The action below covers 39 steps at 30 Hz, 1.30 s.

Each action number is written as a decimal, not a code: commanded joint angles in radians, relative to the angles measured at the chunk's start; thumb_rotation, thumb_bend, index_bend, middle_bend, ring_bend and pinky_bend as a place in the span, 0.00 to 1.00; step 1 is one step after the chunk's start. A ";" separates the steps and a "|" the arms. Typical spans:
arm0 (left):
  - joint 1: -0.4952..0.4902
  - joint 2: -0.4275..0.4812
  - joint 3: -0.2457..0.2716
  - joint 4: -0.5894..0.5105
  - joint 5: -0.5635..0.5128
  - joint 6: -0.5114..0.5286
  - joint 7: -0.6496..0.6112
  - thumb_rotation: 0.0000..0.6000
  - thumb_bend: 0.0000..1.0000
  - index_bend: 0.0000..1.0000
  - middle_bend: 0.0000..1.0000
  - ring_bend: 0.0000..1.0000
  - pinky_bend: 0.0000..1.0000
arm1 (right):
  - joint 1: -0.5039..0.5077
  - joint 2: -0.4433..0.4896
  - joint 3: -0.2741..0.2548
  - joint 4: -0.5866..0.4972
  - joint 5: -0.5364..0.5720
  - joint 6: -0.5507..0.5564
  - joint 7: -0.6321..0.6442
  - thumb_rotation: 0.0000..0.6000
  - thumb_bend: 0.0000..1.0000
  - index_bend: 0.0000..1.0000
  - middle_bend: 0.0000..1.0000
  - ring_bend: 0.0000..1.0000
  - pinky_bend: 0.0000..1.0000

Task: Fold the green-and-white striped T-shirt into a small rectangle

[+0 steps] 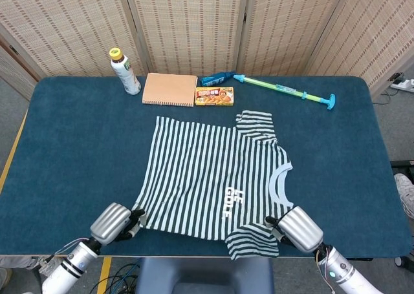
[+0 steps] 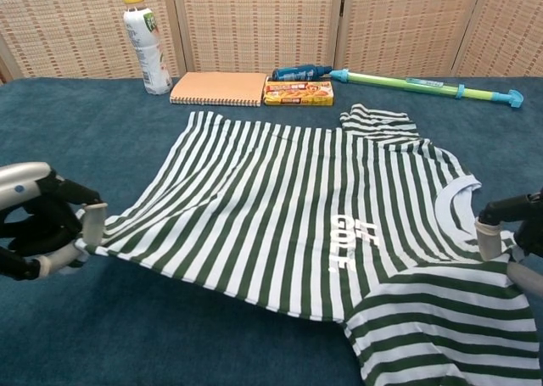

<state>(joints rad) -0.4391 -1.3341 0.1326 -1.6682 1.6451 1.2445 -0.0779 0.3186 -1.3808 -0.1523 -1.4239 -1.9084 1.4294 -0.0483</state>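
Note:
The green-and-white striped T-shirt lies spread on the blue table, collar to the right, "GOLF" print showing. My left hand pinches the shirt's near-left hem corner and holds it off the cloth. My right hand grips the shirt at the near-right shoulder, beside the collar. The near sleeve lies folded over in front. The far sleeve is bunched.
Along the far edge stand a white bottle, an orange notebook, a yellow-red box, a blue tube and a green-blue water pump toy. Folding screens stand behind the table. The table's front edge lies just before my hands.

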 commanded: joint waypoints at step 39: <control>0.242 0.138 0.221 0.009 0.296 0.227 -0.084 1.00 0.55 0.65 0.92 0.87 0.98 | -0.007 0.122 -0.176 -0.094 -0.228 0.051 0.098 1.00 0.56 0.74 1.00 1.00 1.00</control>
<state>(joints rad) -0.2013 -1.1979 0.3472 -1.6611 1.9335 1.4692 -0.1623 0.3124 -1.2627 -0.3238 -1.5191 -2.1321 1.4784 0.0440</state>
